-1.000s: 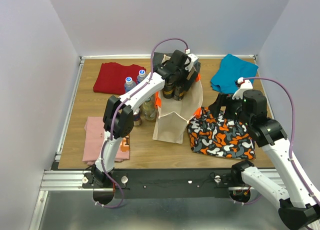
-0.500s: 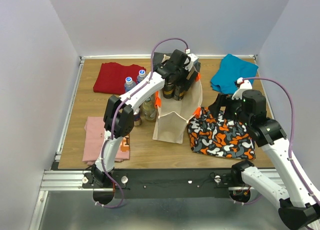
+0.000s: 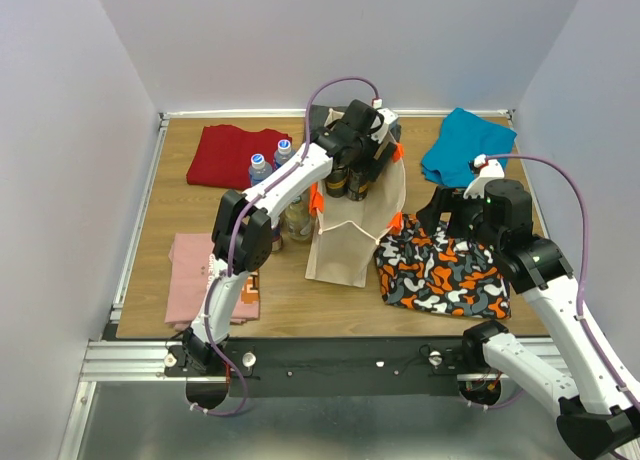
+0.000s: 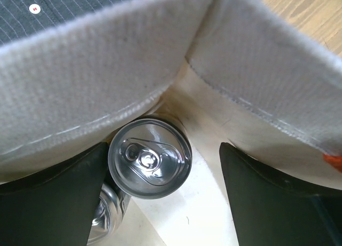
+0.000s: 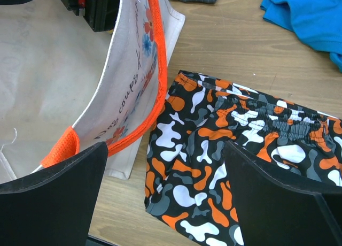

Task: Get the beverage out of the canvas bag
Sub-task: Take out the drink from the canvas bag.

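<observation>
Canvas bag (image 4: 101, 69) walls surround the left claw (image 4: 163, 150), which has barely moved over the last second; only that arm's elbow has shifted slightly. Its fingers stand wide on either side of a silver can (image 4: 150, 159) upright inside the bag, apparently not yet gripping it. The drink is therefore judged not yet lifted out, while the right claw (image 5: 164, 144) hangs open above the patterned shorts (image 5: 230, 150) on the counter.

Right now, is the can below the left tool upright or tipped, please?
Upright: the can shows its whole round lid and tab, inside the canvas bag.
</observation>
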Available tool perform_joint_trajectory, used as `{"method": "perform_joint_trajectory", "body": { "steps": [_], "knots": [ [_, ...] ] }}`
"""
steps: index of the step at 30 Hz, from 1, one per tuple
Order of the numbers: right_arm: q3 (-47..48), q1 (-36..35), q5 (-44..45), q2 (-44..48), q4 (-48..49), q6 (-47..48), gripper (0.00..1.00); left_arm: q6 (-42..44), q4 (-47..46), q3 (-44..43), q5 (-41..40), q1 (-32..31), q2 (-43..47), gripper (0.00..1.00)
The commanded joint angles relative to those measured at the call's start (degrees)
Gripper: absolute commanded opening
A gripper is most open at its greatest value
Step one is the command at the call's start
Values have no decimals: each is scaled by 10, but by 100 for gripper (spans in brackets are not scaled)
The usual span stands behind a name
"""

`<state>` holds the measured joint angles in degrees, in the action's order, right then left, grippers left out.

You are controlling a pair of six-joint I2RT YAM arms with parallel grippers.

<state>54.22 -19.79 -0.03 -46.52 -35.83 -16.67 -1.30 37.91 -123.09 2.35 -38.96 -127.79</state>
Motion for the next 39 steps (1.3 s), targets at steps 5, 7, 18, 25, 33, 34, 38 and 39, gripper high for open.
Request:
{"method": "perform_joint_trajectory", "body": {
  "steps": [5,7,18,25,33,34,38,39],
  "knots": [
    [-9,0,3,-2,12,2,98,4,30,-4,-18,2,-12,90],
    [-9,-1,3,-2,13,1,98,4,31,-1,-19,1,-12,88],
    [-11,0,4,-2,16,1,98,9,33,9,-19,2,-8,83],
    [-13,-1,4,-2,17,1,98,9,36,7,-18,2,-6,68],
    [-13,-1,4,-3,17,1,98,9,39,7,-15,2,-4,55],
    [-13,0,4,-1,17,1,98,10,40,7,-16,2,-4,52],
    [-13,0,4,-2,17,1,98,10,41,8,-14,2,-2,35],
    [-12,0,4,-1,17,1,98,10,41,8,-13,2,-1,30]
  ]
}}
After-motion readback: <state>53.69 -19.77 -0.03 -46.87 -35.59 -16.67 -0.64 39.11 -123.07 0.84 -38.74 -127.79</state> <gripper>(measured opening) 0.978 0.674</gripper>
